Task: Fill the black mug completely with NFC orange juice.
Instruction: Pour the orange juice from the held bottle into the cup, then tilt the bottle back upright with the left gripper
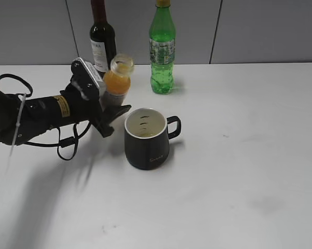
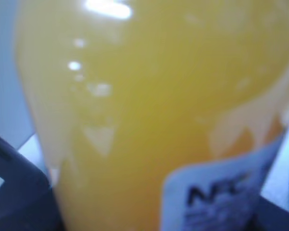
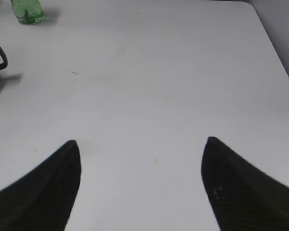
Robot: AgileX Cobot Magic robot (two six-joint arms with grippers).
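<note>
**Juice bottle held beside a nearly empty black mug**

The black mug (image 1: 147, 139) is sitting upright near the middle of the white table (image 1: 239, 176), its loop handle pointing right. Its white inside is showing only a thin pool of liquid at the bottom, so by my judgement the filling is barely started. It looks squat and wide-based, likely stable, though a full mug would be spill-prone.

Just to the mug's upper left, the left gripper (image 1: 111, 106) is pinching the body of the uncapped juice bottle (image 1: 117, 78), which is leaning slightly, mouth up and not over the mug. In the left wrist view the NFC orange juice (image 2: 149, 110) is filling the frame, with a label corner reading "NFC". The bottle seems light, smooth plastic; it could slip or flex, so gripping the lower body, as now, seems sensible.

The right gripper (image 3: 140, 159) is hovering over bare table with its fingers spread wide, holding nothing.

Behind, a dark wine bottle (image 1: 102, 39) and a green soda bottle (image 1: 162, 49) are standing by the wall.
</note>
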